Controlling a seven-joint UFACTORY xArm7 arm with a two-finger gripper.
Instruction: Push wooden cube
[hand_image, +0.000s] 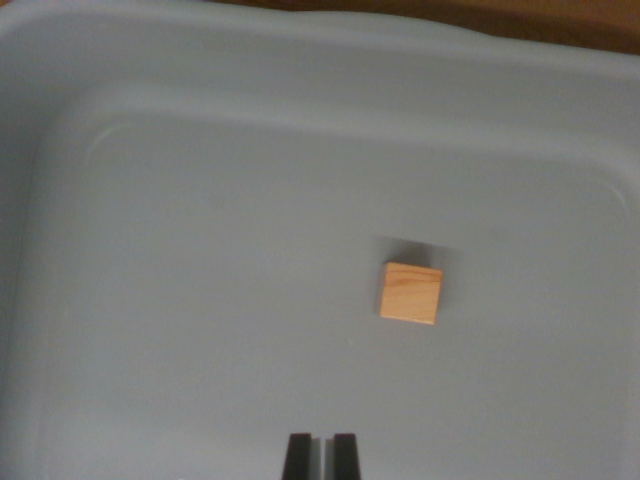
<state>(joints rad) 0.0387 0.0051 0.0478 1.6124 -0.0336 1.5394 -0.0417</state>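
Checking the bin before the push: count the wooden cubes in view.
1. The wooden cube sits on the floor of the grey bin, right of centre in the wrist view, beyond the gripper. Nothing hides another.

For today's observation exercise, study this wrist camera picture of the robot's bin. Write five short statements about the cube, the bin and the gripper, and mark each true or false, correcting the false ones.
1. The wooden cube lies on the floor of a grey plastic bin. True.
2. The gripper is touching the cube. False: bare bin floor separates them.
3. The cube sits toward the wrist view's right of the gripper fingertips. True.
4. The gripper fingers are spread wide apart. False: they stand close together, with only a thin slit between.
5. Two cubes are in the bin. False: only one shows.
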